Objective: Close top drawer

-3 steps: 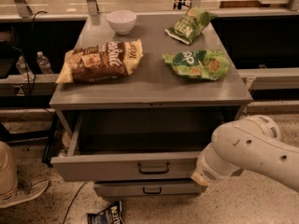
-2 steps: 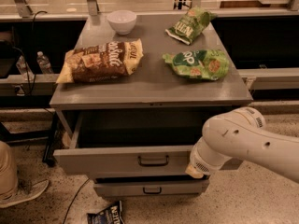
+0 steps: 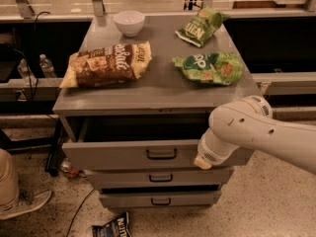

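- While the top drawer [image 3: 123,154] stands open, its grey front sticks out past the edge of the table [image 3: 163,90] toward the camera, and you can see the dark space inside it
- This drawer is the highest and biggest of the three, and it sits right under the table top
- Its front runs long from left to right, with a small black handle [image 3: 161,154] in the middle
- The claw [image 3: 200,162] is at the end of the fat white arm [image 3: 256,132], which comes in from the right side of the picture
- The claw is down low at the right part of the drawer front, to the right of the handle, and it looks like it is touching the front
- It is not clear if the claw is open or shut, because the arm hides most of it, and nothing shows in its hold
- What matters most is this: the drawer has to go away from the camera, so the push should go straight back into the table
- The claw is off to the right and not in the middle, so I think the drawer could twist a bit and stick
- The middle drawer [image 3: 160,177] and the bottom drawer [image 3: 160,200] are below and are not part of this job
- A brown snack bag [image 3: 106,65], two green bags [image 3: 210,67] and a white bowl [image 3: 129,22] lie on the table top, well apart from the claw
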Controlling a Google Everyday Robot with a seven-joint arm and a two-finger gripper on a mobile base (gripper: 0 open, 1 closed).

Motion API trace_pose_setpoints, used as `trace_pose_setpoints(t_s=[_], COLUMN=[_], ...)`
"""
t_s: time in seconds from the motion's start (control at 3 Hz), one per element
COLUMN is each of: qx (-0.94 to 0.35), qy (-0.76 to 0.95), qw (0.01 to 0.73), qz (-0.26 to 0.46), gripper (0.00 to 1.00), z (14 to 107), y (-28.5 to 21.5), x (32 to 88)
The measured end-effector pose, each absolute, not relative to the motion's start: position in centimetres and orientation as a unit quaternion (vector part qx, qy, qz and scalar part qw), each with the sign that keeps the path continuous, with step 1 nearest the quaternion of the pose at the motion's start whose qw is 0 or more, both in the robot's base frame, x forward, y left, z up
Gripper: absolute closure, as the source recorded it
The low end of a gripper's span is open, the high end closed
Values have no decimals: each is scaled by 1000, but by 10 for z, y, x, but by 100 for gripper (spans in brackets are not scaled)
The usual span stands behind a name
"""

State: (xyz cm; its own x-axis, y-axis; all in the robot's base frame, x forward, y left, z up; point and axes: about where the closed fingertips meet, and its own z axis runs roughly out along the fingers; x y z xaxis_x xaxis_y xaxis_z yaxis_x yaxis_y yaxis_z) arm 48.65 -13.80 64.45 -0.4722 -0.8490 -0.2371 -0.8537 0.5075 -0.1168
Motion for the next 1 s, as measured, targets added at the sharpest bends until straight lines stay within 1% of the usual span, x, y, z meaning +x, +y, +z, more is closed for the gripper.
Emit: trace_pose_setpoints(t_s=[0.67, 1.0], qx=[-471, -465], qy=[865, 867], qw=[174, 181], qz=[-12, -16], gripper=[100, 100], z=[659, 658], y=[-148, -147], x=[527, 538])
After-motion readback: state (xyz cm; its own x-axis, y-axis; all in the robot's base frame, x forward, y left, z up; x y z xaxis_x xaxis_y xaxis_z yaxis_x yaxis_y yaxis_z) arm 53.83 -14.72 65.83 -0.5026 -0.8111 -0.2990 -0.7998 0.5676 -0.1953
